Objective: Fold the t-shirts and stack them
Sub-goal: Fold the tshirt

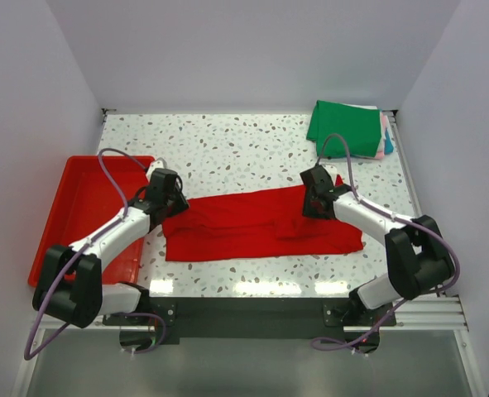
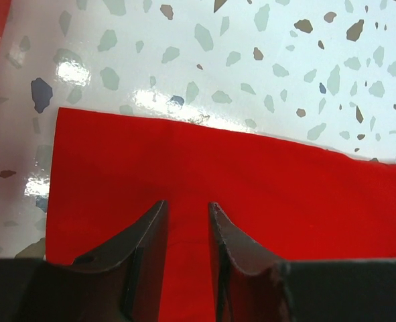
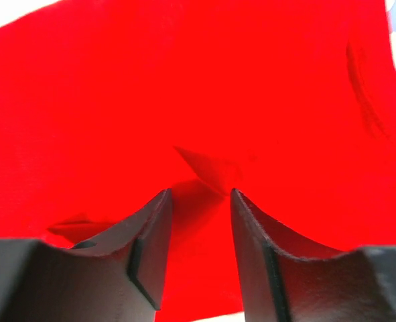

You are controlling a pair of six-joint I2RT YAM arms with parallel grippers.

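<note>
The red plastic tray (image 1: 70, 207) sits at 9 o'clock on the speckled counter (image 1: 227, 149). Just to its right, the left claw (image 2: 186, 204) hangs over the 9 o'clock end of the red t-shirt (image 1: 252, 227). Its jaws are narrowly parted, with flat cloth showing through the gap and nothing pinched.

The shirt lies through the middle of the counter as 1 long band running from 9 to 3 o'clock. Its left edge is straight and there is a rumpled ridge toward the right.

The right claw (image 3: 201, 193) is low over that ridge, jaws apart about as much as the left. A small peak of cloth stands just ahead of its tips, and it does not look gripped.

At 1 o'clock, well apart from the red shirt, the folded t-shirts (image 1: 347, 128) are stacked with the green one on top.

The step in hand looks like folding the red shirt, with the lengthwise narrowing apparently made. The next move probably calls for both claws to close on 1 end's corners and carry that end over to the other, keeping the layers squared. The packet would then go onto the stack.
</note>
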